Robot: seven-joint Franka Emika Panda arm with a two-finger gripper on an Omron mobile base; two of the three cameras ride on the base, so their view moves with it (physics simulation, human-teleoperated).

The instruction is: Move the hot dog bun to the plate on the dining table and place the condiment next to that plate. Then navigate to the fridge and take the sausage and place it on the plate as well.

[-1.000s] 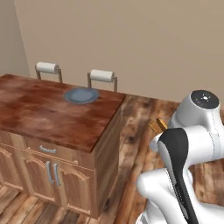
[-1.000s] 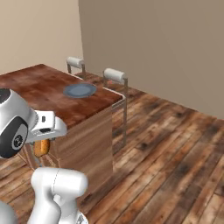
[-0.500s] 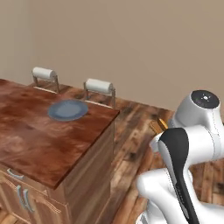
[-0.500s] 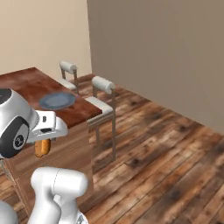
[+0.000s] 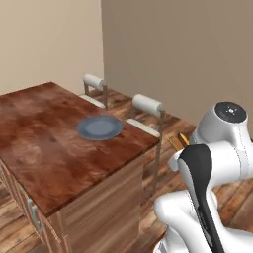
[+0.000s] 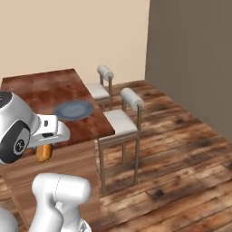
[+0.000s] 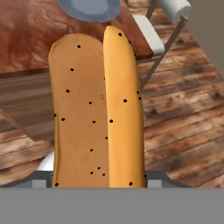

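Hot dog bun point(image 7: 98, 109) stood lengthwise between the gripper point(image 7: 98, 177) fingers, pinched at its lower end, pointing toward twelve o'clock, plate point(image 7: 89, 8) on dining table point(image 7: 30, 39) just beyond its tip

Beige walls point(image 5: 49, 44), dark plank floor point(image 6: 181, 149).
Two white-cushioned metal chairs point(image 6: 118, 121) stood side by side w/ the wall corner point(image 6: 148, 41) just behind them.

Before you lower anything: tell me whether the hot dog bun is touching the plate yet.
Apart. In the hand view the hot dog bun hangs in the gripper off the dining table, and bare wood separates it from the plate.
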